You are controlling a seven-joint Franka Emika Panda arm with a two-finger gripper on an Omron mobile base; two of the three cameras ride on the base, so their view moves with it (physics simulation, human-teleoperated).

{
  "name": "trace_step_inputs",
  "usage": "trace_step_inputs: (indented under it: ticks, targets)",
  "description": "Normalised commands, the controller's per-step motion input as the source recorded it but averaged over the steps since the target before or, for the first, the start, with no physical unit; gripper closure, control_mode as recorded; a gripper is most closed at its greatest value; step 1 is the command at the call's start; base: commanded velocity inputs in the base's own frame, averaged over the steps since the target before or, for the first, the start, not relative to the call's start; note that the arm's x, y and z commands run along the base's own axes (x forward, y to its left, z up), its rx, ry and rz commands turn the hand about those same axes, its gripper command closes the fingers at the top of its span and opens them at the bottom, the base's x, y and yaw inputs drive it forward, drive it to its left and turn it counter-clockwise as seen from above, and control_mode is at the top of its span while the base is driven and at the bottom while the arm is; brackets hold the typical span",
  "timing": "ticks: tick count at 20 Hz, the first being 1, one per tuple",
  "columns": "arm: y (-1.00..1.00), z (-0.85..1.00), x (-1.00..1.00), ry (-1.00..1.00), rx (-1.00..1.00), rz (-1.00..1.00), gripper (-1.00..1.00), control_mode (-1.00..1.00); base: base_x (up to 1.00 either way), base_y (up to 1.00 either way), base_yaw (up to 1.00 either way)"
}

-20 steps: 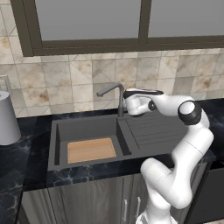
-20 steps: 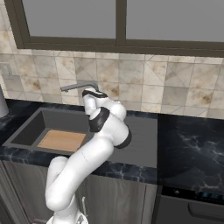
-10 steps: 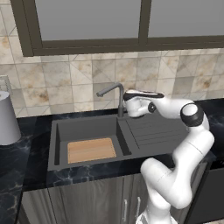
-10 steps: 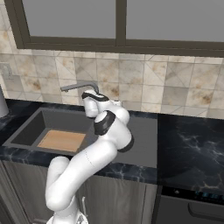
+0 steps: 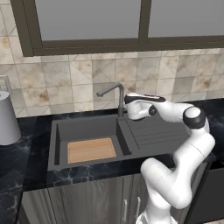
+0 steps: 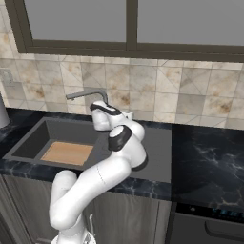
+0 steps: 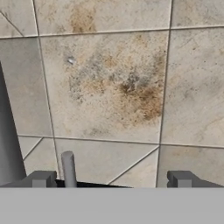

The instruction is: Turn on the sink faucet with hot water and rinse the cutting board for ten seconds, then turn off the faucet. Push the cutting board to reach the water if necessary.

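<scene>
The dark grey sink faucet (image 5: 120, 99) stands behind the sink (image 5: 61, 133), its spout arm angled left over the basin. No water runs from it. The tan cutting board (image 5: 91, 150) lies flat at the basin's front, also seen as the cutting board (image 6: 66, 152). My gripper (image 5: 127, 106) sits right beside the faucet post, at its right. In the hand view my gripper (image 7: 111, 181) is open and faces the tiled wall. The faucet's small lever (image 7: 68, 168) rises between the fingertips (image 7: 41, 179), close to the left one. The post (image 7: 6, 144) is at the far left.
A ribbed drainboard (image 5: 153, 131) lies right of the basin, under my forearm. A grey cylindrical container (image 5: 6, 118) stands on the black counter (image 5: 17, 153) at far left. The tiled backsplash (image 5: 78, 83) is just behind the faucet.
My hand has edged slightly right and down, away from the faucet post. The board and spout have not moved.
</scene>
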Motion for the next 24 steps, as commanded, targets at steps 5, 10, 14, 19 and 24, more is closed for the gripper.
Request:
trace_step_inputs:
  ticks: [5, 10, 14, 19, 24]
  targets:
    - [0.0, 0.0, 0.05, 0.0, 0.0, 0.0, -1.0, -1.0, 0.0, 0.0, 0.0]
    - [0.0, 0.0, 0.06, 0.0, 0.0, 0.0, -1.0, -1.0, 0.0, 0.0, 0.0]
    - [0.0, 0.0, 0.04, 0.0, 0.0, 0.0, -1.0, -1.0, 0.0, 0.0, 0.0]
    - [0.0, 0.0, 0.01, 0.0, 0.0, 0.0, -1.0, -1.0, 0.0, 0.0, 0.0]
    - [0.0, 0.0, 0.05, 0.0, 0.0, 0.0, -1.0, -1.0, 0.0, 0.0, 0.0]
